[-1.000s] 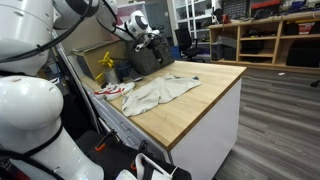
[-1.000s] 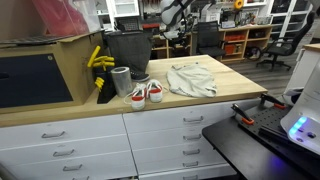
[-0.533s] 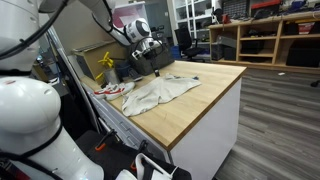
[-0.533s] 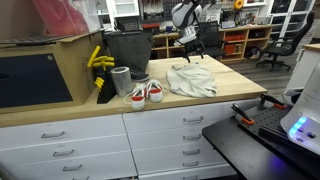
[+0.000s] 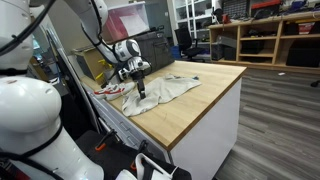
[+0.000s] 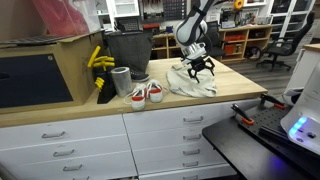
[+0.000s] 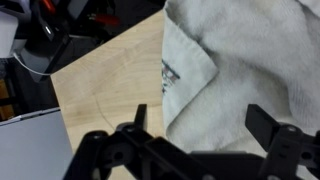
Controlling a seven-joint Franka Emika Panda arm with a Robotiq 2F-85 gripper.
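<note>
Arm has come down from above the back of the table to the cloth in the last second; the cloth hasn't shifted.

Exterior view: gripper (image 5: pixel 141 87) points down at the near edge of a crumpled off-white cloth (image 5: pixel 168 92) lying on the wooden table (image 5: pixel 205 105). Can't tell if it's touching.

Exterior view, from the drawer side: gripper (image 6: pixel 200 69) sits right at the top of the cloth (image 6: pixel 194 84). Red-and-white sneakers (image 6: pixel 146 93) are at the table's front edge, apart from the cloth.

Wrist view: jaws are spread wide with nothing pinched. One finger (image 7: pixel 140 118) is over bare wood, the other over the cloth (image 7: pixel 250 50). The hem with a small label (image 7: pixel 170 75) lies between them.

Progress: approach is still under way and the jaws straddle the hem. Cloth is not gripped, not lifted, and still rumpled.
</note>
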